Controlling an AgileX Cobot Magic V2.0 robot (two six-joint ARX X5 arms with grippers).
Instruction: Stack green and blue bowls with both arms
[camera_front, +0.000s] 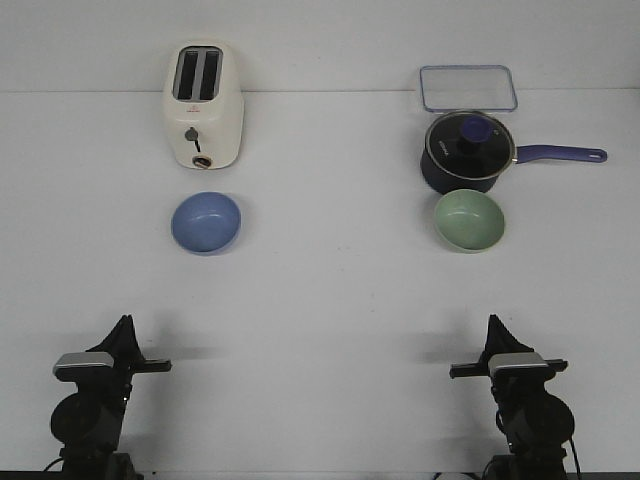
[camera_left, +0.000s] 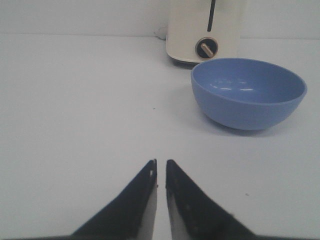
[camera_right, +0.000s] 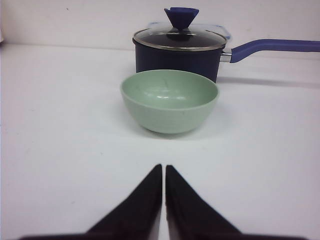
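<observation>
Bare white table (camera_front: 330, 300) lies ahead of both grippers, nothing between them and the bowls. Ahead of the left gripper (camera_left: 161, 167), the blue bowl (camera_left: 248, 93) has open table on either side, but a cream toaster (camera_left: 207, 30) stands just behind it. Ahead of the right gripper (camera_right: 163, 172), the green bowl (camera_right: 169, 100) sits close against a dark lidded pot (camera_right: 178, 50) behind it, the handle (camera_right: 274, 47) jutting sideways.
</observation>
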